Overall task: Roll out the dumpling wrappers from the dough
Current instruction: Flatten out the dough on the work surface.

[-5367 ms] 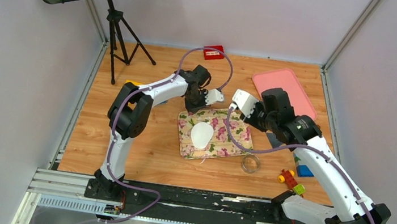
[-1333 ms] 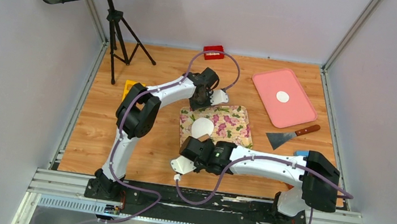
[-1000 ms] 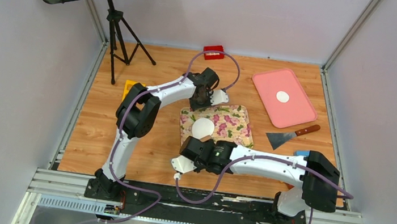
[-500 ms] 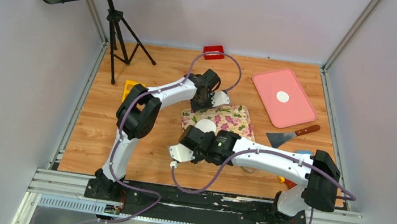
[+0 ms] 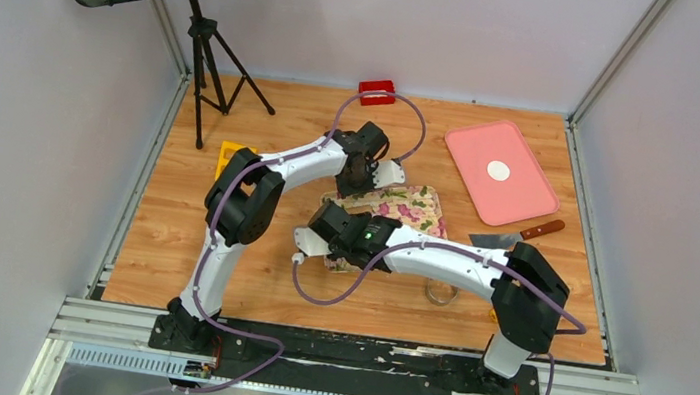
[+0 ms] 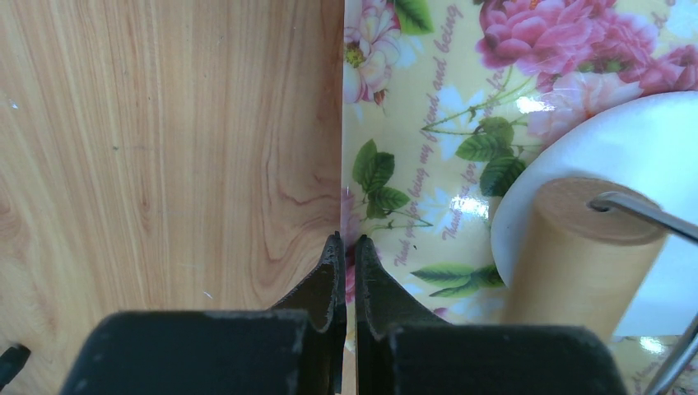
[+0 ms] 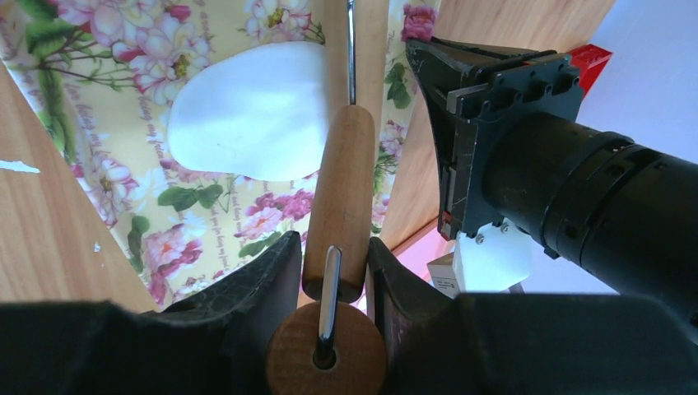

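The dough (image 7: 243,123) is a flattened white oval on the floral mat (image 5: 412,205). It also shows in the left wrist view (image 6: 650,140). In the top view my right wrist hides it. My right gripper (image 7: 333,243) (image 5: 347,227) is shut on the wooden handle of a rolling pin (image 7: 342,189). Its roller (image 6: 576,255) rests on the dough's edge. My left gripper (image 6: 346,243) (image 5: 361,177) is shut, with its tips down at the mat's far left edge. One round wrapper (image 5: 498,170) lies on the pink tray (image 5: 474,142).
A scraper (image 5: 513,236) lies right of the mat. A metal ring cutter (image 5: 440,291) lies in front of it. A red box (image 5: 377,87) sits at the back. A tripod music stand (image 5: 205,49) stands at the back left, with a yellow item (image 5: 229,150) near it.
My right gripper has moved from the mat's near edge back and left over the dough, carrying the rolling pin. The left gripper has stayed at the mat's far edge.
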Motion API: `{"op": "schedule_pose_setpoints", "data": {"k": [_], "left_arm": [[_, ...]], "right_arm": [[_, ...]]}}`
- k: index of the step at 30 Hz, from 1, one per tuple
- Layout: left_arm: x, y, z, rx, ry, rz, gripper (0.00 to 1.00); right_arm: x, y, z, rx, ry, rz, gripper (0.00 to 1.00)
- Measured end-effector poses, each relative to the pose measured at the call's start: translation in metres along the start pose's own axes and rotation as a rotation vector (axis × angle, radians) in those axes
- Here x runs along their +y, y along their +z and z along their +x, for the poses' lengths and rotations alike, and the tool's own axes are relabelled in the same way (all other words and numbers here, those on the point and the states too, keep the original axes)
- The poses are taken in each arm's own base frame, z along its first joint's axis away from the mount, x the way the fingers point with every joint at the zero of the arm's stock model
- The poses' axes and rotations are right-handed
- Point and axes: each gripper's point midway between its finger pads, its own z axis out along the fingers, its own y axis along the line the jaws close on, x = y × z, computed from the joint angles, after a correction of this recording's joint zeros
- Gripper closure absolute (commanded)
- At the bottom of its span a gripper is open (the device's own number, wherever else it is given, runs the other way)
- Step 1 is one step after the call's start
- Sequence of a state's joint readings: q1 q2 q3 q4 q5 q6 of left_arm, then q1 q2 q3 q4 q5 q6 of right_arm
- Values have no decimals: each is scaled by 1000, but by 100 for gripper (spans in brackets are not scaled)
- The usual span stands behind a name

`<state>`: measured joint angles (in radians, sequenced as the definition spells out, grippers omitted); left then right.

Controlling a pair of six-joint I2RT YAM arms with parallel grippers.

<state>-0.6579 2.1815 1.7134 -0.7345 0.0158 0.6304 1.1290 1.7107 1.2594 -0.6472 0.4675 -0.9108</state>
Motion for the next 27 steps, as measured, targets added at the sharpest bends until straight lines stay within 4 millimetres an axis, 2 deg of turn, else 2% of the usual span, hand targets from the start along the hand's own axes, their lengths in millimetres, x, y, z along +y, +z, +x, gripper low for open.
{"op": "schedule_pose_setpoints", "data": {"k": [5,27], "left_arm": [[0,0,-1,-3,0,-2,100],[0,0,-1,-3,0,-2,100]], "right_arm": [[5,3,2,13,-14,-2,100],[36,-8,-4,50,-89,-27,100]]}}
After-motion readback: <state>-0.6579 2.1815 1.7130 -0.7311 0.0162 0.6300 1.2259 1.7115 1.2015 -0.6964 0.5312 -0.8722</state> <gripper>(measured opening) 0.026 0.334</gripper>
